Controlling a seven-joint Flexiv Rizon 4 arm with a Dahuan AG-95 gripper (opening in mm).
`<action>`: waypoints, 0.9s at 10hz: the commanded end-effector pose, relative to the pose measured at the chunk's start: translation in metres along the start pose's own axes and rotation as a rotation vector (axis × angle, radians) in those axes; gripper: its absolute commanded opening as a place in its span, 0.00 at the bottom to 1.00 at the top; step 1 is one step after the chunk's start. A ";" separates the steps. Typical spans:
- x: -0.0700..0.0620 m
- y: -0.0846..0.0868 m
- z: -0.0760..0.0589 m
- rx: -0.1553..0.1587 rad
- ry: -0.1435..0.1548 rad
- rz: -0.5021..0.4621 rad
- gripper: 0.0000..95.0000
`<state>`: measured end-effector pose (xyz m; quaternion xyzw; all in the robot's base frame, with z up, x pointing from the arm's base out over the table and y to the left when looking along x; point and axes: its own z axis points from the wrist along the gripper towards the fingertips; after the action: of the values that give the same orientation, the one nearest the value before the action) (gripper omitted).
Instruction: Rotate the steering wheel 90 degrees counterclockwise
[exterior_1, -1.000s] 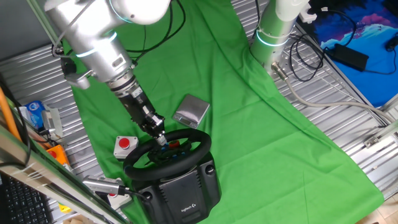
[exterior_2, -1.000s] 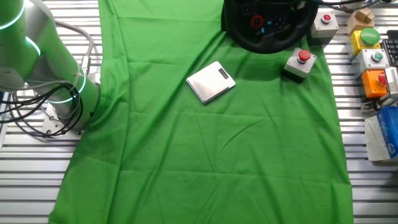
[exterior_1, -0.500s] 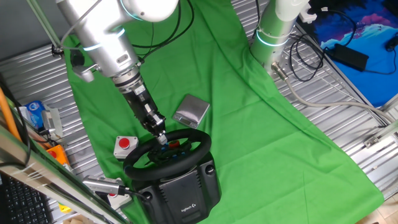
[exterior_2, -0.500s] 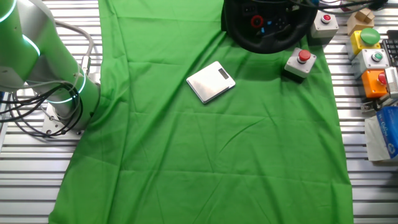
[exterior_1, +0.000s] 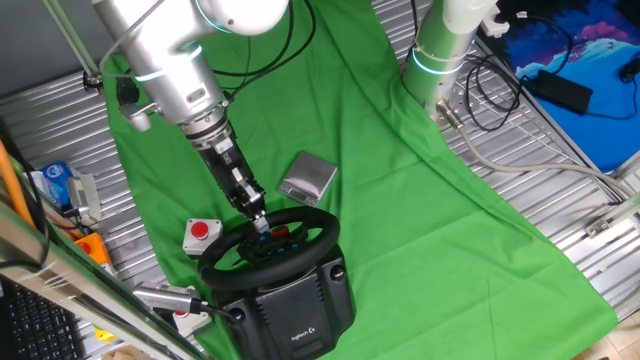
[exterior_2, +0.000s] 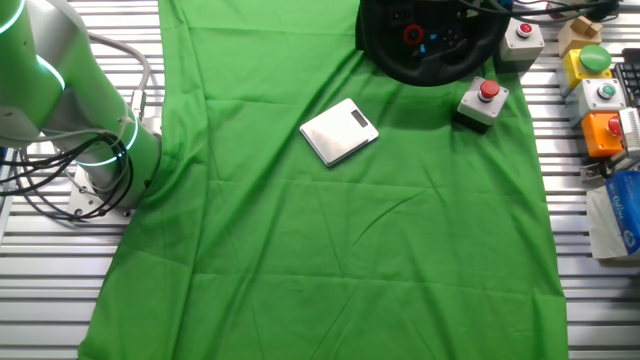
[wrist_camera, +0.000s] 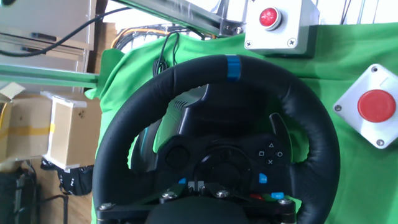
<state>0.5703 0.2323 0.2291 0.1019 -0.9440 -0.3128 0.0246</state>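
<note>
On the green cloth (exterior_1: 420, 200), the steering wheel (exterior_1: 268, 243) sits beneath the closed fingers (exterior_1: 262, 225).

This is a robotics lab or test workshop. The table (exterior_2: 40, 300) is ribbed bare metal with a green cloth (exterior_2: 340, 250) spread over it, and a silver robot arm (exterior_1: 165, 60) with a glowing ring stands bolted at its edge amid loose black cables (exterior_1: 500, 90). Push-button switch boxes (exterior_2: 600, 95) in red, green and orange sit along one side, beside aluminium frame rails (wrist_camera: 174, 12) and cardboard boxes (wrist_camera: 65, 134).
</note>
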 end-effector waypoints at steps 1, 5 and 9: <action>0.001 0.000 0.000 -0.001 -0.002 0.015 0.00; 0.001 0.000 0.000 -0.004 0.001 0.038 0.00; 0.001 0.000 0.000 -0.007 -0.006 0.046 0.00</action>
<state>0.5700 0.2320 0.2289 0.0789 -0.9453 -0.3152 0.0292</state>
